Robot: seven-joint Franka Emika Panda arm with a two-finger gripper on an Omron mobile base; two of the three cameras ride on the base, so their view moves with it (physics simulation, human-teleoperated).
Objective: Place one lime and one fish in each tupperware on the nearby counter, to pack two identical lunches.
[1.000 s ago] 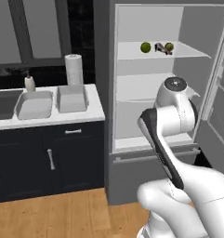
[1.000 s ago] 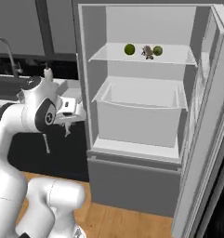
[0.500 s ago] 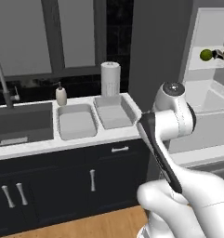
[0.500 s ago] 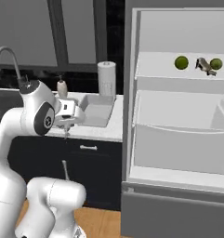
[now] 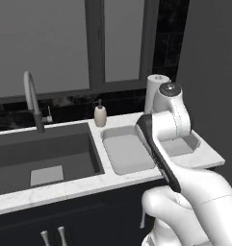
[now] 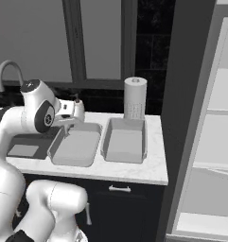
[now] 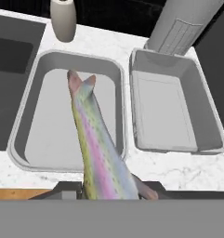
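My gripper (image 7: 106,188) is shut on a fish (image 7: 97,148), a long rainbow-coloured body whose tail points out over the left tupperware (image 7: 43,116). Beside it on the right stands the other tupperware (image 7: 162,111); both are grey, rectangular and bare inside. They sit side by side on the white marbled counter (image 7: 127,46). In the right base view the gripper (image 6: 66,126) hangs over the near left edge of the left tupperware (image 6: 80,149), with the right tupperware (image 6: 125,142) next to it. The lime is out of view.
A dark sunken sink (image 5: 45,153) with a curved faucet (image 5: 31,96) lies left of the containers. Behind them stand a soap dispenser (image 5: 100,115) and a paper towel roll (image 6: 135,98). The open fridge (image 6: 210,142) rises at the right, past the counter's end.
The whole picture has shifted: the base has driven from the open fridge to the counter, which now faces the cameras. The gripper has stayed shut on the fish.
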